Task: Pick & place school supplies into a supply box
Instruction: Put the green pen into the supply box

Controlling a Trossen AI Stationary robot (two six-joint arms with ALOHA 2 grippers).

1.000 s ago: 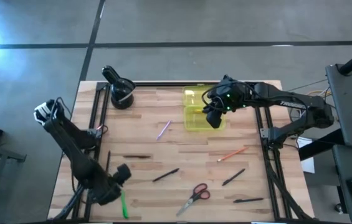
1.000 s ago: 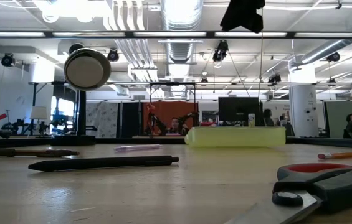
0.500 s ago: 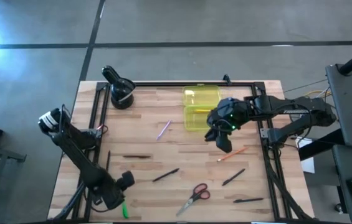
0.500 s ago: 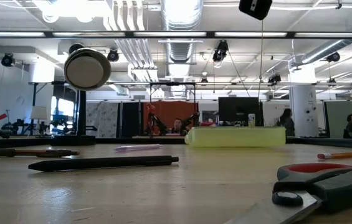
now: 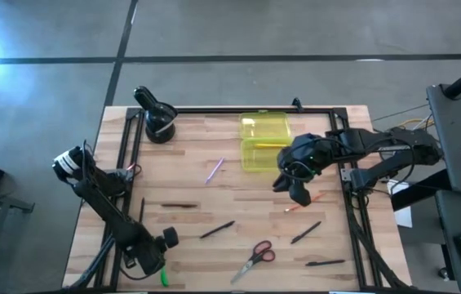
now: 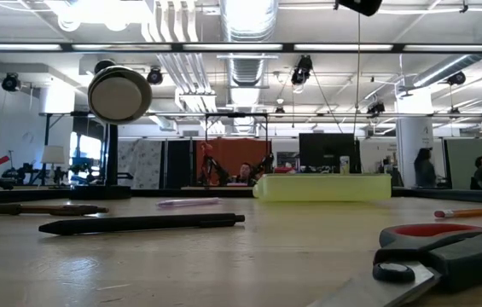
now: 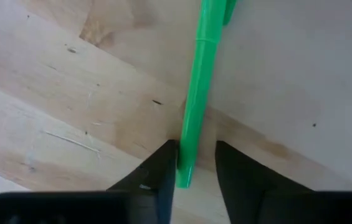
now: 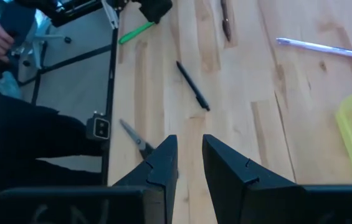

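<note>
The left hand (image 5: 157, 258) sits low at the worktop's (image 5: 238, 216) near-left edge, fingers (image 7: 163, 171) narrowly parted around the green pen's (image 7: 195, 93) end, one touching it. The right hand (image 5: 299, 192) hovers just right of the box (image 5: 264, 153), over the orange pencil (image 5: 305, 201), fingers (image 8: 163, 165) a small gap apart, holding nothing. Black pens (image 5: 216, 230) and scissors (image 5: 254, 257) lie nearer.

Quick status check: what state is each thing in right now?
Supply box: lid open, laid back.
Green pen: flat on table, between left claw's fingers.
Left claw: open, straddling the pen's end.
Right claw: open, empty, near the box.
Scissors: flat, untouched.
</note>
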